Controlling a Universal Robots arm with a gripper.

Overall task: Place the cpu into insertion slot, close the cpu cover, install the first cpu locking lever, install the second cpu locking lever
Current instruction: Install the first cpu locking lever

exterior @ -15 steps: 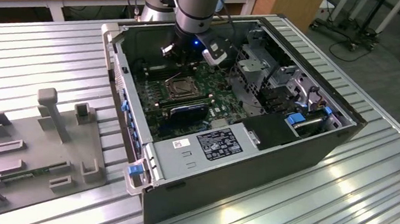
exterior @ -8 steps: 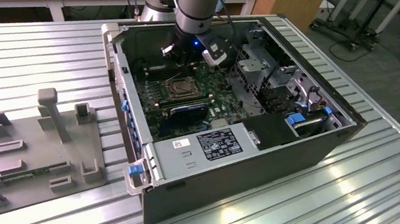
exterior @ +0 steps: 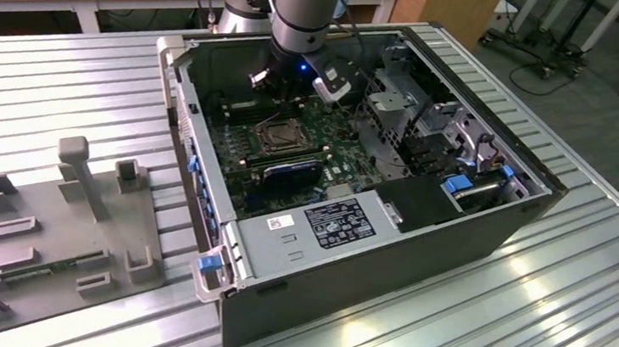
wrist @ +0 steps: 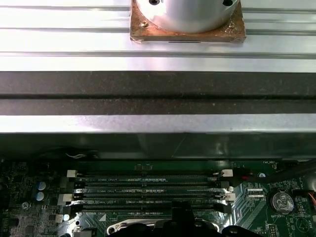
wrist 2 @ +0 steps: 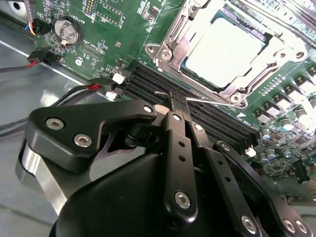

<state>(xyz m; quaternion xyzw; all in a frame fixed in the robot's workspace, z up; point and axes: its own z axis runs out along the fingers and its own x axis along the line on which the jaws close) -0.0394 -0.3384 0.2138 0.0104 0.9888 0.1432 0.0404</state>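
Observation:
The pale silvery cpu (wrist 2: pixel 224 49) lies flat in the insertion slot (exterior: pixel 280 137) on the green motherboard inside the open computer case (exterior: pixel 392 258). The silvery cpu cover (wrist 2: pixel 170 34) lies down around the chip's edges. A thin metal locking lever (wrist 2: pixel 212 102) runs along the socket side nearest the memory slots. My gripper (wrist 2: pixel 177 98) is shut, its black fingers pressed together with nothing between them. The tips sit at that lever's end, over the memory slots. In the exterior view my gripper (exterior: pixel 294 95) hangs just behind the socket.
Long black memory slots (wrist: pixel 148 190) lie beside the socket. A coin battery (wrist 2: pixel 66 30) and black cables (wrist 2: pixel 74 94) are close by. A metal drive cage (exterior: pixel 406 115) rises on the exterior view's right. A grey fixture plate (exterior: pixel 54 234) lies on the ribbed table outside the case.

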